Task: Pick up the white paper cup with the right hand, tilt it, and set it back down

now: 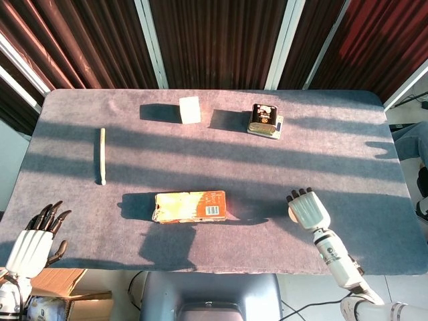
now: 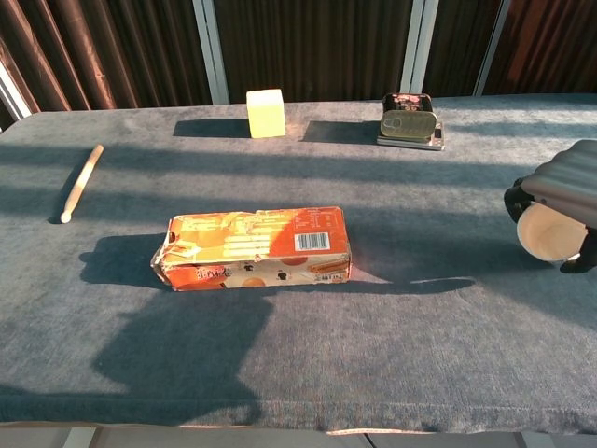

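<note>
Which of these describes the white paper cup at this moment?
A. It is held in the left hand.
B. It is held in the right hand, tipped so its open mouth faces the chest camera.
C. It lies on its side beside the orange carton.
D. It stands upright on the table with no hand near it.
B: the right hand grips the white paper cup off the table, and the chest view looks into its round mouth.

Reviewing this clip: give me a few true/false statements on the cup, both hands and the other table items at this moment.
1. The right hand holds the white paper cup off the table. True.
2. The cup stands upright. False: it is tilted, mouth facing the chest camera.
3. The left hand holds the wooden stick. False: it is open, off the table edge.
4. The orange box lies flat on the table. True.
</note>
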{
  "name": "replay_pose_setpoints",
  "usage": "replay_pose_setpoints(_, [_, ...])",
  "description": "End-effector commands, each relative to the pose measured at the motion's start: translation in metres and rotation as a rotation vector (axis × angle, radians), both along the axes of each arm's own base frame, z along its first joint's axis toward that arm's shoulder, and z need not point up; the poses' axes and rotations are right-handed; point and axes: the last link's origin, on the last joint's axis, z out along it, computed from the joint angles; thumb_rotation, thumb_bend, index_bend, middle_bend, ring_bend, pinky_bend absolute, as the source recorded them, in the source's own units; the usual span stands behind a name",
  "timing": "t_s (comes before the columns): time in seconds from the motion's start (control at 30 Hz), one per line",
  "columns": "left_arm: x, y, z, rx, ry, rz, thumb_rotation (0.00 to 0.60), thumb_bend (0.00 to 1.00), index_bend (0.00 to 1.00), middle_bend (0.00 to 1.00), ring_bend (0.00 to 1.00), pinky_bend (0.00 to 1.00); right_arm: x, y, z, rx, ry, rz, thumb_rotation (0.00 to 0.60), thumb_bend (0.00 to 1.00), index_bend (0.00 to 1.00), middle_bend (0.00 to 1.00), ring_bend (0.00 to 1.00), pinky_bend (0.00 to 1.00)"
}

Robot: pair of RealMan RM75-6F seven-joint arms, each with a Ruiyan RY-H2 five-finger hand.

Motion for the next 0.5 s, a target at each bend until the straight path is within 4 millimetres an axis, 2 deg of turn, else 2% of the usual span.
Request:
replay_pose_setpoints(0.03, [0.0,0.0,0.0,-0.001,0.002,0.001,0.6,0.41,0.17,0.0,0.0,0.22,0.005,-0.006,-0.005,0.043,-0.019,-0.022,0.6,0.16,0.47,0.45,0.39,0.53])
replay_pose_setpoints(0.17, [0.0,0.0,0.0,-0.002,0.002,-0.001,0.6,0.41,0.17,0.0,0.0,0.22,0.003,-0.008,-0.006,0.047,-0.051,-0.035,0.6,0.16,0.32,0.31,0.28,0.46])
replay_pose_setpoints(0.33, [0.0,0.0,-0.001,-0.007,0.006,0.0,0.6,0.41,0.17,0.0,0.0,0.22,-0.001,-0.01,-0.001,0.045,-0.119,-0.041,0.6,0.16,0.07,0.04,0.05,0.24])
replay_pose_setpoints(0.4, [0.0,0.0,-0.001,-0.007,0.006,0.0,0.6,0.41,0.17,0.0,0.0,0.22,-0.004,-0.011,0.001,0.05,-0.147,-0.049,0.6,0.16,0.03,0.0,0.02,0.2])
replay_pose_setpoints(0.5, [0.0,0.0,-0.002,-0.006,0.007,0.002,0.6,0.41,0.17,0.0,0.0,0.22,-0.012,-0.013,0.005,0.058,-0.164,-0.074,0.6,0.16,0.04,0.0,0.02,0.2])
